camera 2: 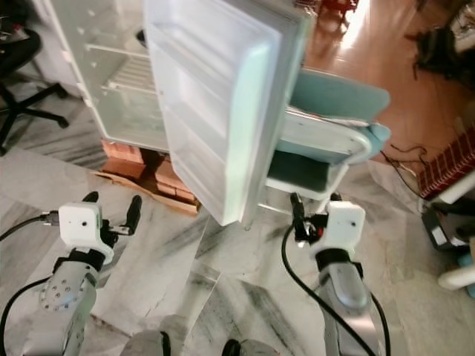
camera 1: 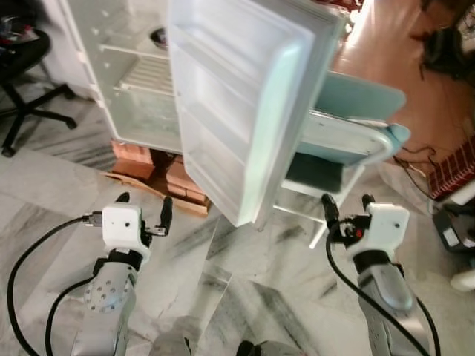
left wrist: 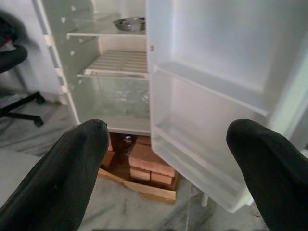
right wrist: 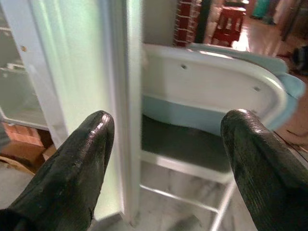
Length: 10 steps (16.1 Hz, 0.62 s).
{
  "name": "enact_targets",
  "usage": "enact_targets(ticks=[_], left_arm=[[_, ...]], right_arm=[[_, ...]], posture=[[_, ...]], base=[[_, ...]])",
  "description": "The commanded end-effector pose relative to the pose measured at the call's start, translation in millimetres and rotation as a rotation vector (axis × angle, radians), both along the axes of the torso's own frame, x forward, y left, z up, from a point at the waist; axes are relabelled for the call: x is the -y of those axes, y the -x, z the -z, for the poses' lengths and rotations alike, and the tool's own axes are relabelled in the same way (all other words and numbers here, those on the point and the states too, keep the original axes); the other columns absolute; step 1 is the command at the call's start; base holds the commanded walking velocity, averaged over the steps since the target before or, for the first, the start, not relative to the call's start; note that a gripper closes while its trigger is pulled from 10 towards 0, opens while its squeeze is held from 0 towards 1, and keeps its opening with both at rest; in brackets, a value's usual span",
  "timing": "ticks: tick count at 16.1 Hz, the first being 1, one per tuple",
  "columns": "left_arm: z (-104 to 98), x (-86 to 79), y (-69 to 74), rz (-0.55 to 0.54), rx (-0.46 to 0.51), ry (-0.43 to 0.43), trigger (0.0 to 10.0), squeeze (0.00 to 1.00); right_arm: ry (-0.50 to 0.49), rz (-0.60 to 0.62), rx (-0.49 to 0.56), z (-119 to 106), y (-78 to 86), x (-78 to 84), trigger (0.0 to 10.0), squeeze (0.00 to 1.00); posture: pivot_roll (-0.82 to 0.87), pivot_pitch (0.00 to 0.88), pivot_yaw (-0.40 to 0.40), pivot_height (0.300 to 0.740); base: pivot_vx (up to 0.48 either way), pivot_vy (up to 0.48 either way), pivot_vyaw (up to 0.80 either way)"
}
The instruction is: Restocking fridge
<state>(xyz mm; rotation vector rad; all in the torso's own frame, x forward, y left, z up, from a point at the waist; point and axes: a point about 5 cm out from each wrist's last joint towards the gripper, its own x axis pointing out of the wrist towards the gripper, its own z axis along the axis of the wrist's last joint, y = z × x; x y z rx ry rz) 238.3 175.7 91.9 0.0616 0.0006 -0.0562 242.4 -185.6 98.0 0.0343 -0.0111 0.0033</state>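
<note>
A white fridge (camera 1: 141,81) stands open ahead on a stack of red bricks (camera 1: 159,170). Its door (camera 1: 237,104) swings out toward me, the inner door shelves bare. Inside, a steel bowl (left wrist: 131,23) rests on the upper shelf above a white wire rack (left wrist: 118,62). My left gripper (camera 1: 143,210) is open, held low in front of the fridge body with nothing between its fingers. My right gripper (camera 1: 346,210) is open too, just right of the door's edge, empty.
A white and teal plastic chair (camera 1: 349,126) stands behind the open door. A black office chair (camera 1: 22,81) is at the far left. Cables and a red patterned mat (camera 1: 453,167) lie at the right. Marble floor (camera 1: 237,289) lies below my arms.
</note>
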Motion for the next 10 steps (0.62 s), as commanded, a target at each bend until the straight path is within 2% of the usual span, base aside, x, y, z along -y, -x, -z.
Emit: enact_targets(ticks=[1, 4, 10], left_arm=[[0, 0.8, -0.7, 0.001, -0.003, 0.01, 10.0, 0.0], [0, 3.6, -1.5, 0.005, -0.003, 0.016, 10.0, 0.0], [1, 5.9, -2.9, 0.003, -0.004, 0.023, 10.0, 0.0]], right_arm=[[-0.004, 0.003, -0.017, 4, -0.5, 0.1, 10.0, 0.0], [0.021, -0.013, -0.003, 1, -4.5, -1.1, 10.0, 0.0], [0.003, -0.06, 0.019, -5, -15.6, -9.2, 10.0, 0.0]], posture=[[0.06, 0.102, -0.08, 0.74], [0.06, 0.103, -0.079, 0.74], [0.06, 0.105, -0.083, 0.74]], base=[[0.285, 0.0, 0.0], [0.286, 0.0, 0.0], [0.267, 0.0, 0.0]])
